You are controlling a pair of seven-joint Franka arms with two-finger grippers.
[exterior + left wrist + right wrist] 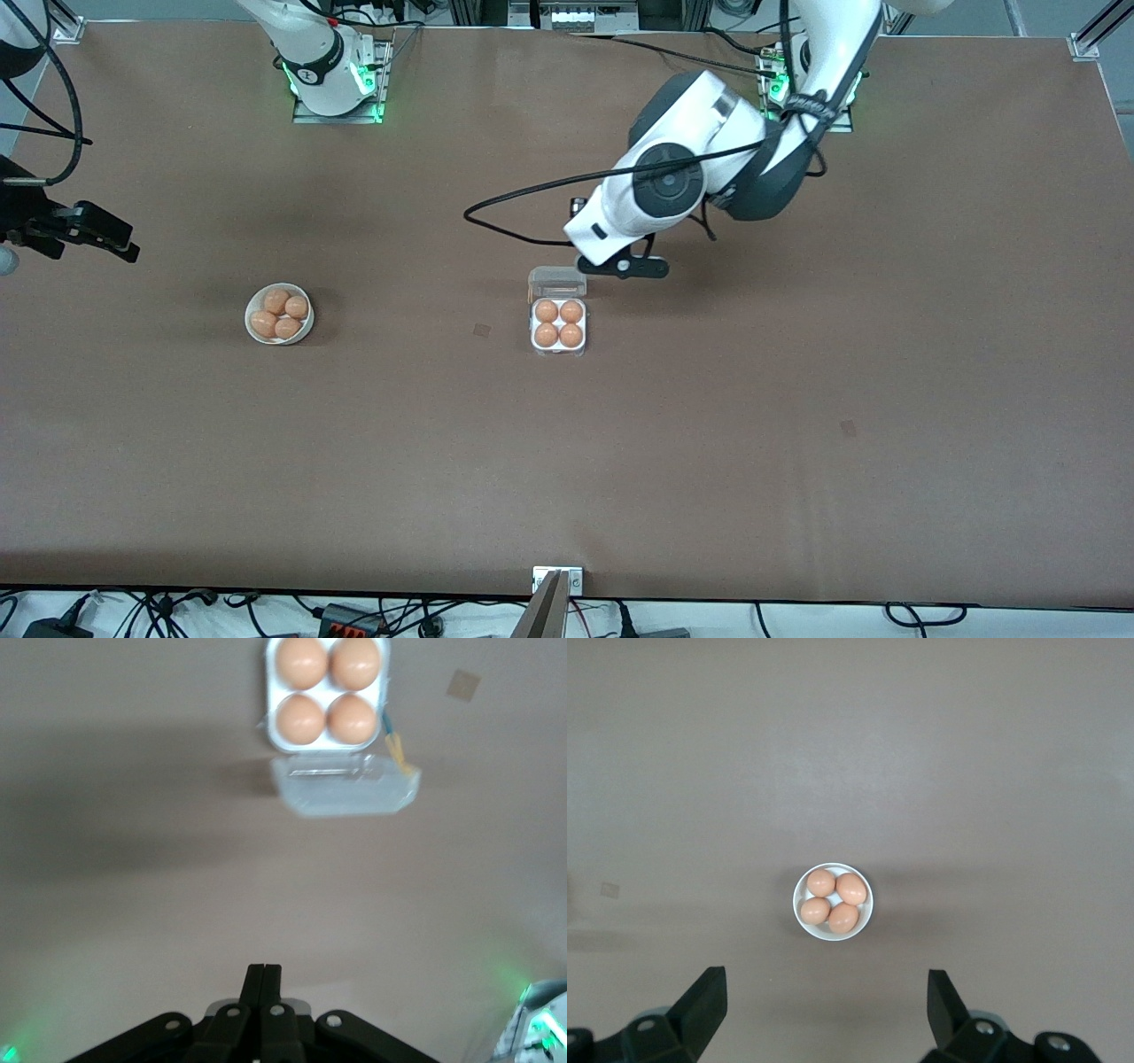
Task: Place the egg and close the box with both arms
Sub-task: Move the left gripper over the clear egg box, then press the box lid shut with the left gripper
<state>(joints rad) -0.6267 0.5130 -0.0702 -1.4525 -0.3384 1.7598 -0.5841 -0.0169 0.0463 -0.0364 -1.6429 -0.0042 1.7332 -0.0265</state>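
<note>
the box sits mid-table with four eggs filling its cells, and its clear lid stands open on the side toward my bases. my left gripper hangs over bare table just by that lid, fingers clenched together on nothing. a white bowl of eggs sits toward my right arm's end. my right gripper waits high above it, fingers spread wide and empty.
</note>
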